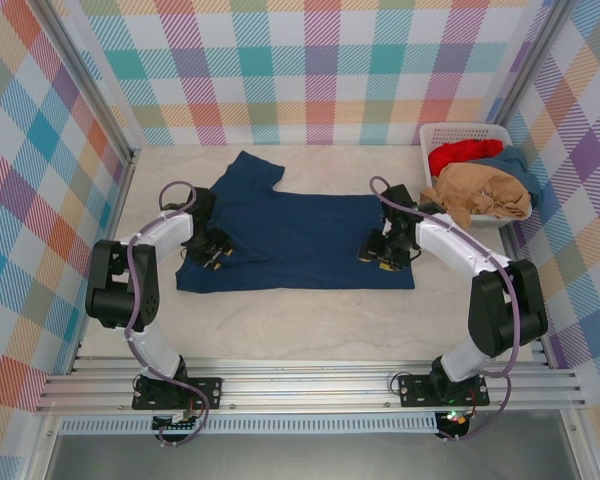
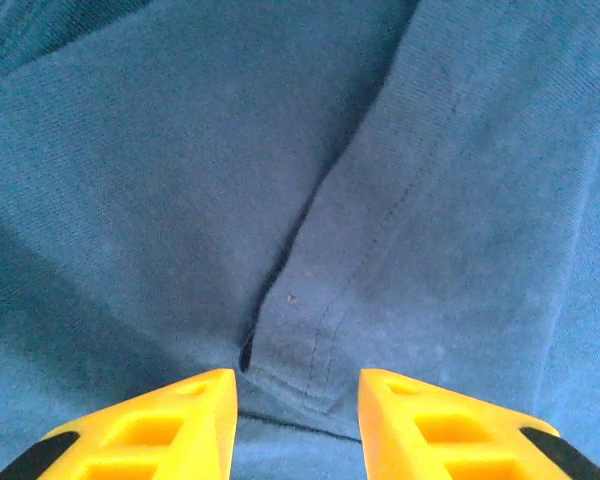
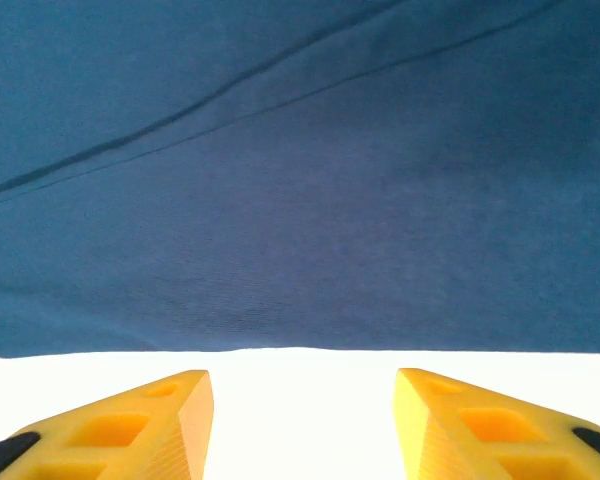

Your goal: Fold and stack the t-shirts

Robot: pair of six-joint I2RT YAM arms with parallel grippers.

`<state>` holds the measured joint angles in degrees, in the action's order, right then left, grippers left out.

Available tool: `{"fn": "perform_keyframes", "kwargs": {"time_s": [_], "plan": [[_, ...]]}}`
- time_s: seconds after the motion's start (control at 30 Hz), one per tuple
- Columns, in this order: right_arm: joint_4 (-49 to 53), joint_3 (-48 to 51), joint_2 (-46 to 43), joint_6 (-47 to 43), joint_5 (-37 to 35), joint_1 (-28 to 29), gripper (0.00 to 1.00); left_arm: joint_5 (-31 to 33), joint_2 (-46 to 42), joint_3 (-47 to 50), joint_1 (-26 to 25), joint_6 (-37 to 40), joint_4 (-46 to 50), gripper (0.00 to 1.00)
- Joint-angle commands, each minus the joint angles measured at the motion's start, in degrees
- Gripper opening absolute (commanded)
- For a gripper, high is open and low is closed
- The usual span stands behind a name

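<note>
Navy t-shirt [image 1: 300, 235] spread flat on table [image 1: 300, 325], one sleeve out at rear left. Left gripper [image 1: 216, 252] low over shirt's left part; fingers [image 2: 170, 425] apart, nothing pinched, a cloth crease just ahead of them. Right gripper [image 1: 385, 255] at shirt's right edge; fingers [image 3: 140, 425] apart over the cloth, empty. Tan t-shirt [image 1: 475, 190], red t-shirt [image 1: 465, 152] and teal-blue t-shirt [image 1: 520, 165] heaped in white basket [image 1: 432, 132], rear right
</note>
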<state>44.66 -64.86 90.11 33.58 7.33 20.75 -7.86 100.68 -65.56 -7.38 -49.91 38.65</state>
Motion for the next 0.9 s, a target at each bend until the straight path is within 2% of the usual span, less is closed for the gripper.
{"fn": "perform_keyframes", "kwargs": {"time_s": [0.0,0.13,0.23,0.33,0.43,0.47,0.67,0.87], "plan": [[-2.9,0.3,-2.1,0.0,3.7,0.8,0.51,0.6,0.9,0.1,0.8,-2.2,-1.4,0.37],[-2.7,0.2,-2.2,0.4,3.8,0.9,0.5,1.1,3.1,-1.0,0.7,-2.4,-0.9,0.35],[-2.4,0.0,-2.1,0.2,3.4,0.9,0.5,1.0,3.7,-1.0,0.6,-2.5,-1.2,0.28],[-1.8,-0.3,-1.8,0.2,2.9,0.9,0.49,0.8,3.9,-1.2,0.6,-2.5,-1.0,0.19],[-1.9,-0.5,-1.7,0.4,2.7,0.9,0.47,0.9,3.2,-1.2,0.5,-2.5,-2.0,0.02],[-1.9,-0.5,-1.6,0.5,2.7,0.9,0.47,1.1,2.8,-1.5,0.4,-2.5,-2.0,0.0],[-1.4,-0.8,-1.3,0.5,2.0,0.8,0.46,2.6,1.1,-5.9,-1.1,-1.2,1.8,0.0],[-0.6,-1.4,-0.4,0.6,1.1,0.9,0.45,3.3,3.1,-11.3,-4.1,-0.5,3.4,0.0]]}}
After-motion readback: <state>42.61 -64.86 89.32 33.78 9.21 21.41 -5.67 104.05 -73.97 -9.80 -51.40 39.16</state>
